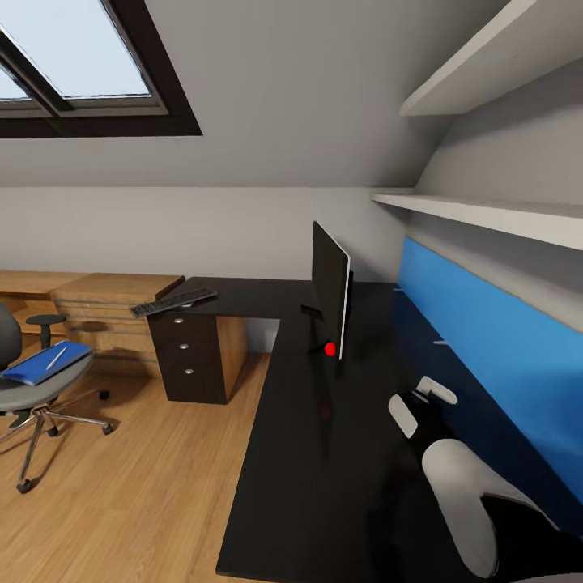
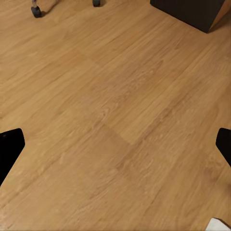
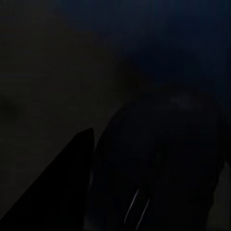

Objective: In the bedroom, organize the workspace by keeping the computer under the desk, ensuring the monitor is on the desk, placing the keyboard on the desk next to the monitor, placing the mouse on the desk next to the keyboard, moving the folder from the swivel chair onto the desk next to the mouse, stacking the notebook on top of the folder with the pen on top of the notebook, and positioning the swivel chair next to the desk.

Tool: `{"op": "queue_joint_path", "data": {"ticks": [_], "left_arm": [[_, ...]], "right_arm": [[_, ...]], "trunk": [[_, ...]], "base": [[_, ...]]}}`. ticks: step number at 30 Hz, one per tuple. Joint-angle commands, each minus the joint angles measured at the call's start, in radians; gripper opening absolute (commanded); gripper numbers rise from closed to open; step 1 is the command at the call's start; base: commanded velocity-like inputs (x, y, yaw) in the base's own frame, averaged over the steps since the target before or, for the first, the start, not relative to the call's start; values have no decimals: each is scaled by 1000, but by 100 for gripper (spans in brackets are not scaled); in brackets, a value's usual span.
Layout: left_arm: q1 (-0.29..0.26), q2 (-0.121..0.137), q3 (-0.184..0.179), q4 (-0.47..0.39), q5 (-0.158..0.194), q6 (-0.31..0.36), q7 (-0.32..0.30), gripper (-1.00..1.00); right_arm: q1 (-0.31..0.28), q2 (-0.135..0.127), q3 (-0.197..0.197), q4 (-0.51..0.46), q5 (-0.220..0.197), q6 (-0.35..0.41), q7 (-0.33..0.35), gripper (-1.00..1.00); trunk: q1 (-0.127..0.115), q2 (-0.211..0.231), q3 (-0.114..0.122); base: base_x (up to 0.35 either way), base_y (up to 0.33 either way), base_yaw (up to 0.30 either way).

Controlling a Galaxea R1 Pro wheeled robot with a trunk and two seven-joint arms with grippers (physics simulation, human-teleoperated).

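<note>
Gripping state, right gripper (image 1: 423, 402): low over the desk (image 1: 324, 478) behind the monitor (image 1: 330, 290); mouse (image 3: 159, 163) between the fingers, can't tell if clamped.
Left gripper (image 2: 115, 144): jaws wide apart, nothing held, above the floor (image 2: 115, 106).
Swivel chair (image 1: 32, 380): carries folder (image 1: 47, 362) with pen (image 1: 55, 357).
Keyboard (image 1: 172, 302): desk's far end.

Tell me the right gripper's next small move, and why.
Probably close the right gripper on the small black rounded mouse, unless it is gripped already. The right wrist view shows the mouse close against a finger, and the head view puts the gripper low over the glossy black desk near the black flat monitor. I cannot confirm the grip.
</note>
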Motion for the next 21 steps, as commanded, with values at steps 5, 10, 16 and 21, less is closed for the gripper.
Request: {"op": "queue_joint_path", "data": {"ticks": [5,10,16,21], "left_arm": [[0,2,-6,-1,10,-5,5,100],[0,1,-5,2,11,-5,5,100],[0,2,-8,27,10,-4,6,100],[0,2,-8,31,11,-4,6,100]], "right_arm": [[254,67,6,-519,28,314,-4,-100],[453,146,30,-914,31,522,-4,-100],[524,146,97,-1047,27,586,-4,-100],[531,146,105,-1088,19,591,-5,-100]], "trunk": [[0,-1,-1],[0,-1,-1],[0,-1,-1],[0,-1,-1]], "base": [[0,0,0],[0,0,0],[0,0,0],[0,0,0]]}}
